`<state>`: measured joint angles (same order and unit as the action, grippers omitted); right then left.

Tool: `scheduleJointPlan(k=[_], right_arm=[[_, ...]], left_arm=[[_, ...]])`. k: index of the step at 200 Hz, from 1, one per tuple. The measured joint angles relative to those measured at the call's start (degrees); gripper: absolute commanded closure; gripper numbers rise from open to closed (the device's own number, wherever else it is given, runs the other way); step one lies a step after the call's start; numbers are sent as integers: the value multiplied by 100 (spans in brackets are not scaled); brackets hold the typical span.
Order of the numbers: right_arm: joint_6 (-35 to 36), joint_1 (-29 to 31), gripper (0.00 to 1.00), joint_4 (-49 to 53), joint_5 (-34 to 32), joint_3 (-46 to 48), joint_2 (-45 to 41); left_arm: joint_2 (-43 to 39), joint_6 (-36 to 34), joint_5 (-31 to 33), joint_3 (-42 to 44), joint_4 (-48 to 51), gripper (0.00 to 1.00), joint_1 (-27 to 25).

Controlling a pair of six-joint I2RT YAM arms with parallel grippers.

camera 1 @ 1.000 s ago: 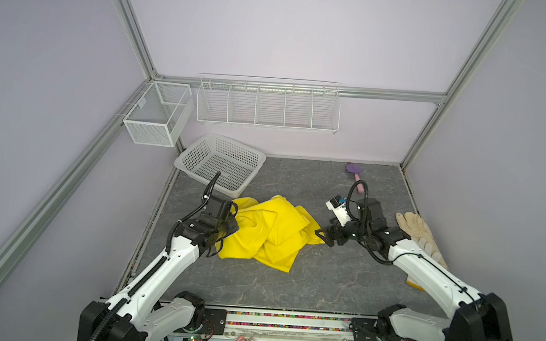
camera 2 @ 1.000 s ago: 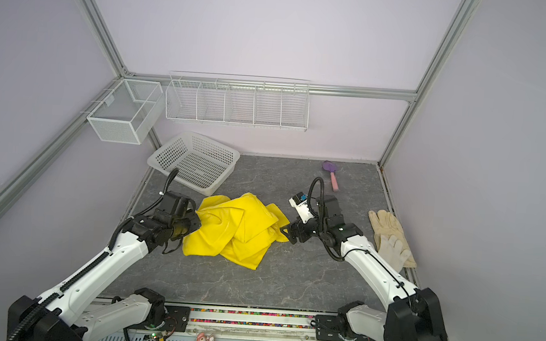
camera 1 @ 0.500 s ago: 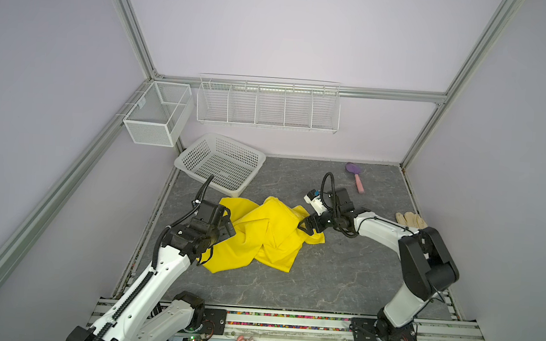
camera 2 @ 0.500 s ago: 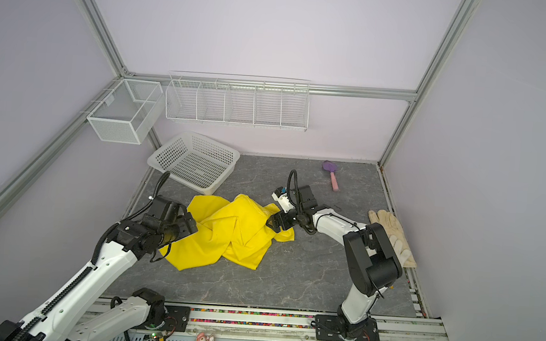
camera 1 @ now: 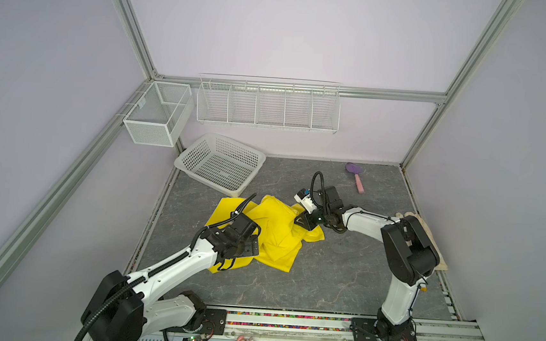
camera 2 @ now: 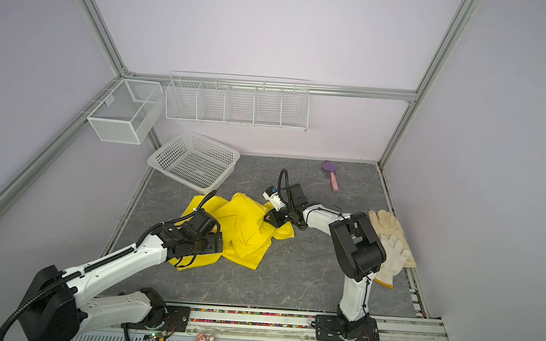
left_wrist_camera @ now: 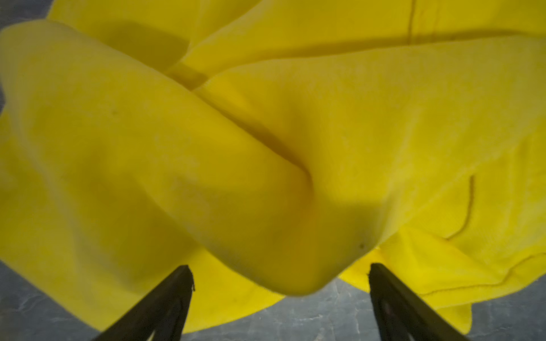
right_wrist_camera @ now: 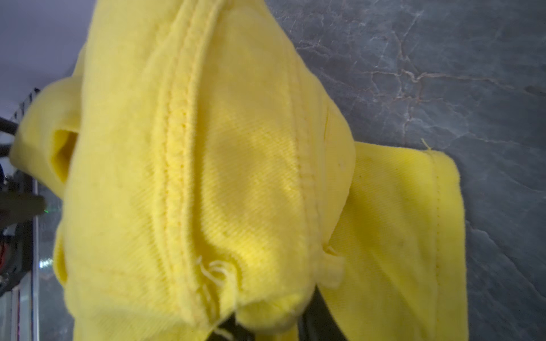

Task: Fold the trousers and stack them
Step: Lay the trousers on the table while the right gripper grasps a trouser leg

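Both arms have changed station over the last second. The right gripper (camera 1: 301,221), previously spread and clear of the cloth, has travelled in to the right-hand edge of the trousers (camera 1: 277,231) and drawn together there. The left gripper (camera 1: 247,242) has let go and sits at the front-left of the heap, which now trails toward that side.

Present condition: the trousers lie crumpled and unfolded in the middle of the desk (camera 1: 339,283), just in front of the white basket (camera 1: 218,167) and well apart from the cream gloves (camera 2: 390,234). The right wrist view shows a seamed, frayed fold bunched over the dark fingers (right_wrist_camera: 320,310). The pads are mostly buried, so the pinch appears made but cannot be confirmed outright. The left wrist view shows that gripper's jaws standing wide, with a rounded fold lying ahead of them and nothing held.

Assessment: the right-hand hold looks meant to anchor or lift one hem so the garment can be drawn flat. The left stands ready to take a second edge. Folding proper is not begun, and nothing is stacked.
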<state>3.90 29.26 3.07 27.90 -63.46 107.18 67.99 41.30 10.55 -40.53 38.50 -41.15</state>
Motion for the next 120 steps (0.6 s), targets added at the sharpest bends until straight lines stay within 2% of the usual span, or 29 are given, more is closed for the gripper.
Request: scheduleJointPlan(k=[32,42,66,92,110,120], right_arm=[[24,-122,82,15,-31,291,-632],[39,-144,82,11,-59,361,-787],[44,-157,83,11,-131,581,-1012],[107,-192,84,199,-339,734,-1152],[186,-264,85,367,-518,789,-1322],[216,-337,85,457,-608,811,-1460]], left_arm=[[876,2,-55,11,-553,11,-229],[1169,7,-50,-11,-579,16,-243],[1644,31,-33,-186,-605,37,-271],[1856,109,-28,-393,-555,72,-297],[1882,85,20,-511,-321,82,-302],[1856,136,50,-584,-118,93,-302]])
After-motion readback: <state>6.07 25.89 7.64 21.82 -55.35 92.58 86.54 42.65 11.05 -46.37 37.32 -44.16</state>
